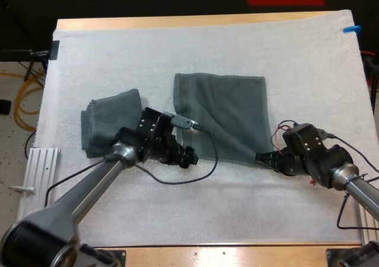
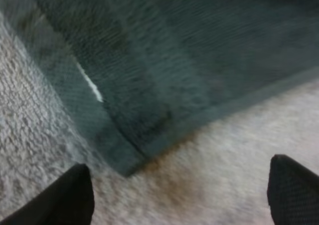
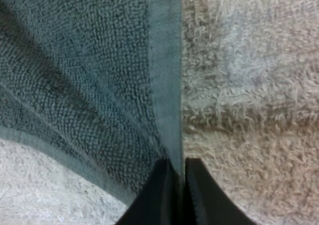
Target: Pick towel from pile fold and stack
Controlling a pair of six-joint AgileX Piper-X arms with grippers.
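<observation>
The spread towel (image 1: 228, 110) lies flat mid-mat, with a folded towel (image 1: 111, 124) well apart from it at 9 o'clock. The right gripper (image 1: 260, 157) sits at the spread towel's 5 o'clock corner. In its wrist view the fingers (image 3: 199, 195) are pinched tight on the hem (image 3: 167, 85).

The left gripper (image 1: 189, 158) is moving over the bare white mat (image 1: 177, 208) at the towel's 7 o'clock side. Its jaws stand wide apart and hold nothing.

The towel's near-left corner (image 2: 127, 162) lies just ahead of the open jaws, toward 1 o'clock in the high view, and they are not yet around it. The coming move probably turns on this gap. The left arm is the nearer one, and it needs a short advance before it can pinch that corner to match the right.
</observation>
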